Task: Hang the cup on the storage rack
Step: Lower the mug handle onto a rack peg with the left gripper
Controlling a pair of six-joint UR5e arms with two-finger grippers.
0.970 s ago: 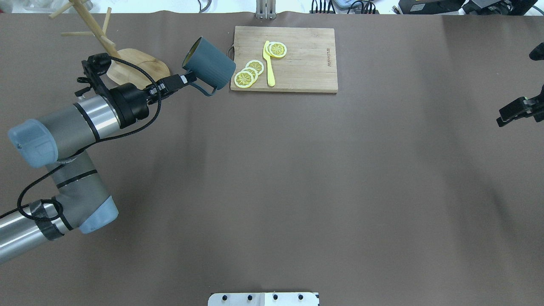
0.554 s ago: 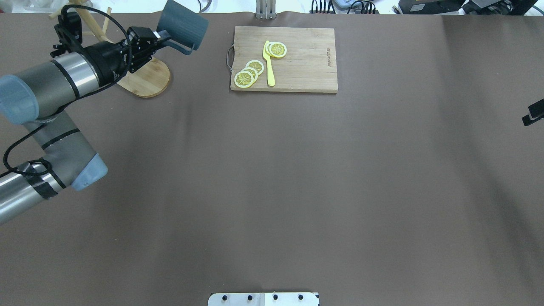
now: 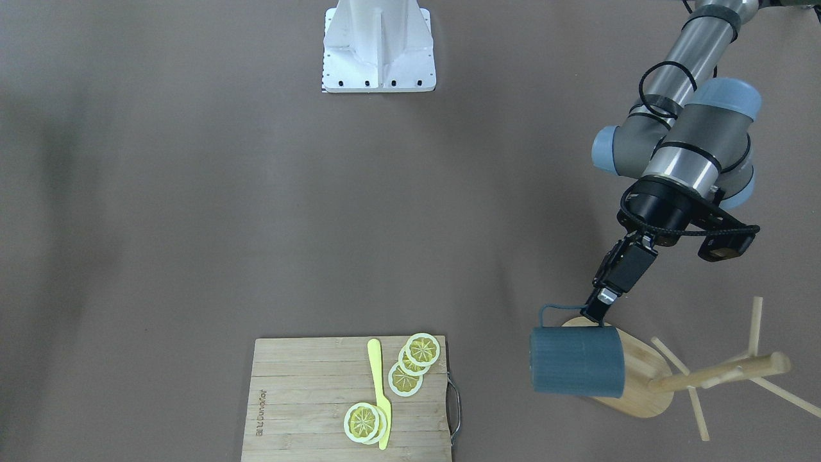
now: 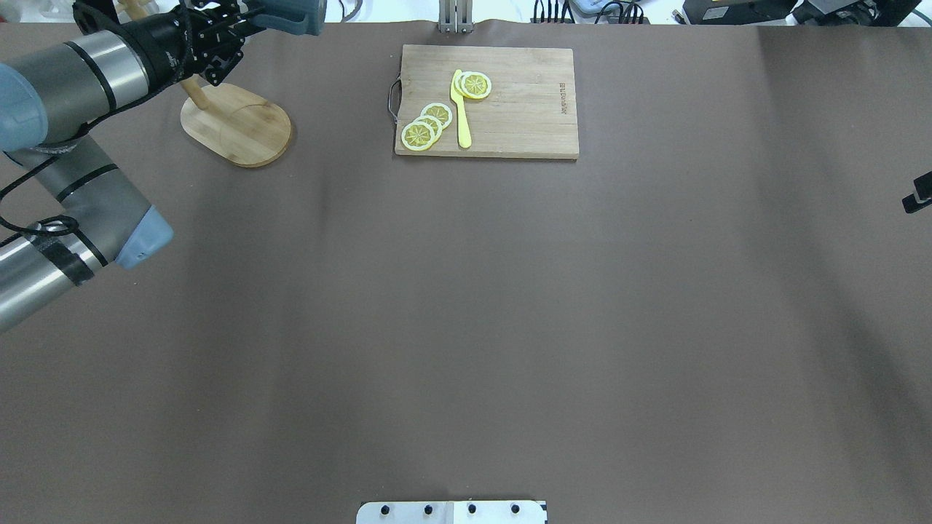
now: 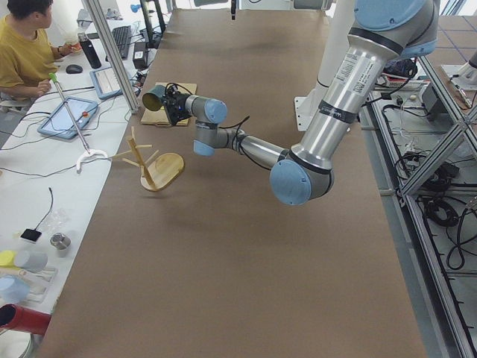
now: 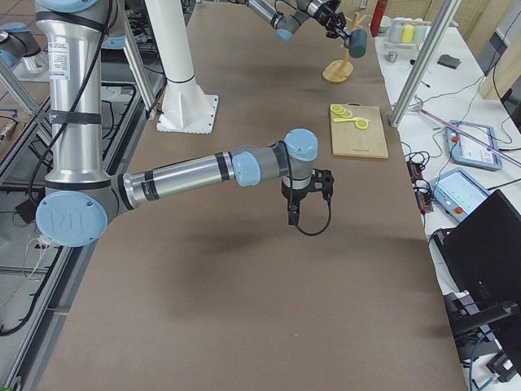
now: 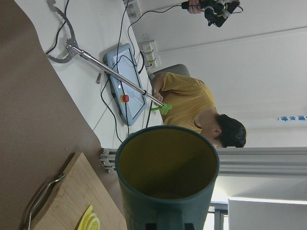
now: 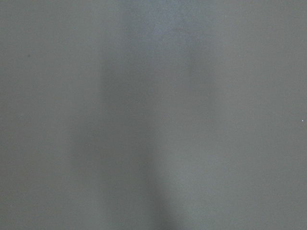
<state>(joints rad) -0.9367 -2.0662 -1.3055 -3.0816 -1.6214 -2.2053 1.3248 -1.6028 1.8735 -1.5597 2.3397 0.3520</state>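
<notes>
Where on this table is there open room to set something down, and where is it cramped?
Bare: the broad middle of the table, from the cutting board back to the white base plate, and the strip between the board and the storage rack. Crowded: the rack's corner, where the left gripper holds the cup aloft beside it.

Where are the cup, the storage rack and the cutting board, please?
cup (image 3: 577,360), front-facing view, ribbed side.
storage rack (image 3: 641,366), front-facing view, oval base.
cutting board (image 3: 301,385), front-facing view, bare wood.
</notes>
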